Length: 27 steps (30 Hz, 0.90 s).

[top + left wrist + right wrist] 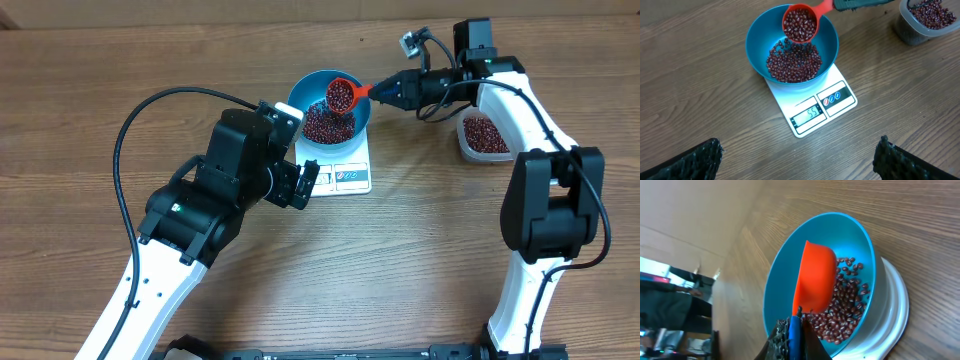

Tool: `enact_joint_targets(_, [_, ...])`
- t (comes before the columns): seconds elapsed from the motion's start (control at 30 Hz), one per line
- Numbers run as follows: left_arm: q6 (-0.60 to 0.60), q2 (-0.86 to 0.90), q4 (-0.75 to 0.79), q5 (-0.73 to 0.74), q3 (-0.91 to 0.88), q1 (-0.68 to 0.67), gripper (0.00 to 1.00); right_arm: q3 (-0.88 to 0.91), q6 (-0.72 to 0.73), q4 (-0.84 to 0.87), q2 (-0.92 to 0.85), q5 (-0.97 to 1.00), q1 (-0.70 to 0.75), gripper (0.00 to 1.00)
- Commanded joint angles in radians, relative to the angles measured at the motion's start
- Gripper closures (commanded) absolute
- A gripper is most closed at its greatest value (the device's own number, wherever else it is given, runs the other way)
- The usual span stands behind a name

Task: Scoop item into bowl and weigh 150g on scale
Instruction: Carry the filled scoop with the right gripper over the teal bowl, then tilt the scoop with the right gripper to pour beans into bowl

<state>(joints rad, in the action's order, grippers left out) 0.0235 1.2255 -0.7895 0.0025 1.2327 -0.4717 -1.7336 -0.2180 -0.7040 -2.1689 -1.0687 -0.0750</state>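
Red scoop (341,94) gripped by right hand (383,92) | left hand (799,162) agape, empty | scale (807,114) digits legible left-wrist only

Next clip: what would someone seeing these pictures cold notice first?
A red scoop heaped with small red-brown beans, held by its handle in the right gripper, hangs over the bright blue bowl near the middle of the table. The bowl sits on a white kitchen scale and already holds a layer of beans. The left gripper hovers open near the scale's display edge.
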Motion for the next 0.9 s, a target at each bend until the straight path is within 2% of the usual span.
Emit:
enact_joint_targets(0.0, [0.006,0.004,0.000,-0.011,-0.007,-0.004,0.00,-0.029,-0.087,0.002,0.011,0.037,-0.016,0.97])
enact_joint_targets(0.53, [0.006,0.004,0.000,-0.011,-0.007,-0.004,0.00,-0.029,-0.391,-0.053,0.129,0.209,-0.063,0.96])
enact_joint_targets(0.87, [0.006,0.004,0.000,-0.011,-0.007,-0.004,0.00,-0.029,-0.532,-0.108,0.164,0.422,-0.124,0.96])
